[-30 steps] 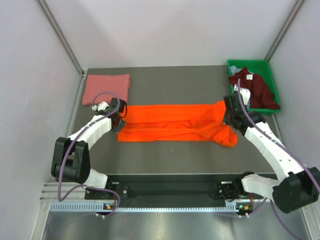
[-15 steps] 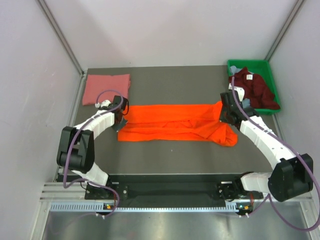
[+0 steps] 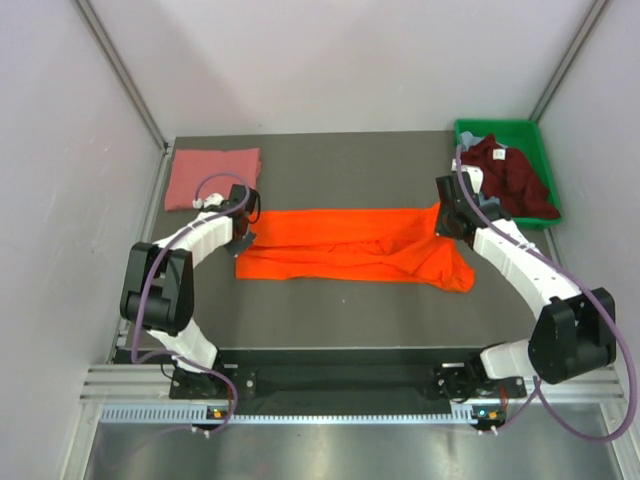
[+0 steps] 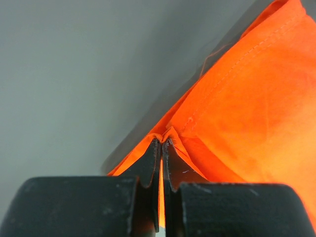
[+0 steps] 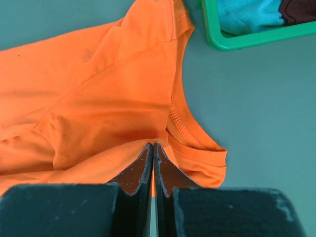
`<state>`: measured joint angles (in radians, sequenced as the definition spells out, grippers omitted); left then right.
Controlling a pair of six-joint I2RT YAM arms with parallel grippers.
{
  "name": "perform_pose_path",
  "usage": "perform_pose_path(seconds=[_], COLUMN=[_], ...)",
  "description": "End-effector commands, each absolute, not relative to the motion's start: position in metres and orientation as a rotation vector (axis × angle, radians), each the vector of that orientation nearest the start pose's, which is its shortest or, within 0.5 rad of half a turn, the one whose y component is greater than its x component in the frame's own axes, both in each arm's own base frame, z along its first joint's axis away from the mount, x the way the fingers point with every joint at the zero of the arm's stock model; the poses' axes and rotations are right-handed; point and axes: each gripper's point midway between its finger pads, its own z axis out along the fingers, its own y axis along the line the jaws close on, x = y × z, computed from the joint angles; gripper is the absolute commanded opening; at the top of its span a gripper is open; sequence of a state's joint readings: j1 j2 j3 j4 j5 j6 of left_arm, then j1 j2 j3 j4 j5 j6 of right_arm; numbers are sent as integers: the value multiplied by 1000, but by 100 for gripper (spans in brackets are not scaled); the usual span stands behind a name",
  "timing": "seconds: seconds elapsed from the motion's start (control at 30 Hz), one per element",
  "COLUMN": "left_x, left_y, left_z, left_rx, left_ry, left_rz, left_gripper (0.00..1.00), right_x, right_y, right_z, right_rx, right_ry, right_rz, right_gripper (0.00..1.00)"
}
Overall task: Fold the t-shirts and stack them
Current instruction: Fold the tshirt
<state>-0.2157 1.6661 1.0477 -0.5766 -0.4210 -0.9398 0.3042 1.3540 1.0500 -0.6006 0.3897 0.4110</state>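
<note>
The bright orange t-shirt [image 3: 350, 245] lies stretched in a long band across the middle of the table. My left gripper [image 3: 243, 222] is shut on its left edge; the left wrist view shows orange cloth [image 4: 237, 103] pinched between the tips [image 4: 161, 144]. My right gripper [image 3: 447, 222] is shut on the shirt's right end near the collar [image 5: 195, 136], cloth pinched at the tips [image 5: 152, 146]. The salmon pink t-shirt [image 3: 213, 177] lies folded at the back left. The dark maroon t-shirt [image 3: 510, 180] and a bit of the pale blue-grey one [image 5: 244, 14] sit in the bin.
The green plastic bin [image 3: 520, 132] stands at the back right corner, close behind my right gripper; its rim shows in the right wrist view [image 5: 256, 37]. Grey walls enclose the table on three sides. The dark table [image 3: 340, 300] shows in front of the orange shirt.
Both grippers have moved toward the back of the table, carrying the near edge of the orange shirt with them. The shirt's right end has drawn up and the band has narrowed.
</note>
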Motion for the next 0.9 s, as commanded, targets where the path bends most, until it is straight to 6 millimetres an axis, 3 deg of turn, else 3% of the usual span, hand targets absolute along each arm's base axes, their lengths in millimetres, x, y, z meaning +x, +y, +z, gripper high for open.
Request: perform_pose_path(seconds=[0.0,0.27,0.57,0.67,0.7,0.73,0.77,0.87], left_x=[359,365,376,383,384,382,389,394], left_y=[-24,-23,-31,-33,-33,-32,-32,-22], left_z=[52,50,49,53,54,56,66,85], left_rx=[-1029,-1024,-1007,-979,-952,-937,-923,-860], left_ry=[2335,2333,2358,2369,2386,2406,2394,2367], left_rz=[244,256,220,216,229,250,254,312], left_gripper=[0,0,0,17,25,40,49,57], right_x=[352,362,382,389,389,390,392,397], right_y=[45,40,54,55,55,55,55,55], right_z=[163,169,151,142,140,138,133,129], right_rx=[319,344,317,326,330,337,346,357], right_ry=[2311,2296,2330,2346,2351,2353,2364,2381], right_rz=[-150,-158,-117,-124,-131,-130,-133,-139], right_gripper=[0,0,0,1,2,4,8,28])
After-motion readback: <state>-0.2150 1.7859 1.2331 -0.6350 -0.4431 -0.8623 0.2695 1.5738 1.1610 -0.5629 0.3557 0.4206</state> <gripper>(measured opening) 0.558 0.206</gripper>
